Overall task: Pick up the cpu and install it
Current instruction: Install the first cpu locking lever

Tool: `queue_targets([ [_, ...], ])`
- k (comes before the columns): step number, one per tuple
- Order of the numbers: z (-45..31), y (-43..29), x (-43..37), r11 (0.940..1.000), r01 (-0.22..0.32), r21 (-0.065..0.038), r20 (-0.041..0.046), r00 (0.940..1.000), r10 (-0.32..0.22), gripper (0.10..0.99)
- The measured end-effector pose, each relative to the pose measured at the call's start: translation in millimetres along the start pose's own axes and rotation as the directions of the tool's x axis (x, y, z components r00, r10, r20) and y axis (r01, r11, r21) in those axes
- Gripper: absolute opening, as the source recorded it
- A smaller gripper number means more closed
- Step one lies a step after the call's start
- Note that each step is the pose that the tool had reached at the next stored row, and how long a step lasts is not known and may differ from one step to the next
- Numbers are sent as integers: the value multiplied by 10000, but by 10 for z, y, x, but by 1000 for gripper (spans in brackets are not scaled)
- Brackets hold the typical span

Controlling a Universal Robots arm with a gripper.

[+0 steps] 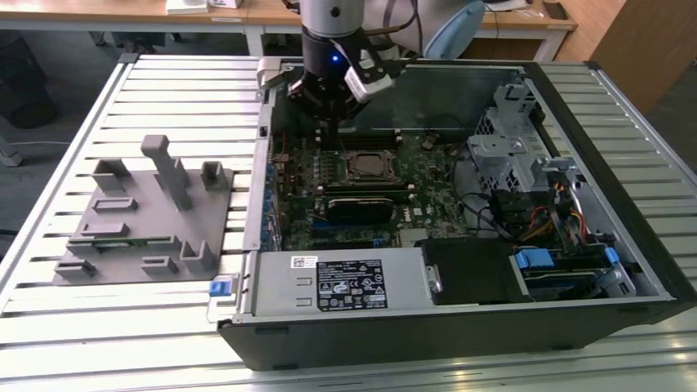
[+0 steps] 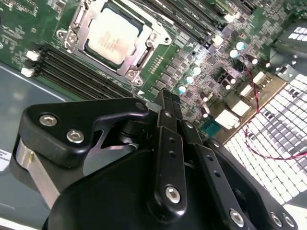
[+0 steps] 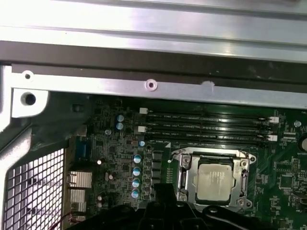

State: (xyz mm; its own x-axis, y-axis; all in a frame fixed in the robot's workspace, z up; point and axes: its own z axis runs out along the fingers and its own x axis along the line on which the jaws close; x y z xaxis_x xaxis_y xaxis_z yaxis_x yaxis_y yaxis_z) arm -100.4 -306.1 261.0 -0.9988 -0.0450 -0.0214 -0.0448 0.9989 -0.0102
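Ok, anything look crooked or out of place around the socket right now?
Nothing stands out. The cpu lies flat and square inside the socket frame in both wrist views, no corner riding up. The gripper hangs above the motherboard, beside the socket.

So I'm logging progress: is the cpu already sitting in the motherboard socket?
Yes, in the second wrist view the cpu lies flat inside the socket frame, apart from the gripper.
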Motion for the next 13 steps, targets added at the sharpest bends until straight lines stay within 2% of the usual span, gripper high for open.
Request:
queue_targets([
  [3,3,10,15,10000,1,1,-1,10000,-1,122],
  [7,13,62,24,10000,1,1,0,10000,-1,122],
  [13,17,79,38,10000,1,0,0,10000,-1,122],
])
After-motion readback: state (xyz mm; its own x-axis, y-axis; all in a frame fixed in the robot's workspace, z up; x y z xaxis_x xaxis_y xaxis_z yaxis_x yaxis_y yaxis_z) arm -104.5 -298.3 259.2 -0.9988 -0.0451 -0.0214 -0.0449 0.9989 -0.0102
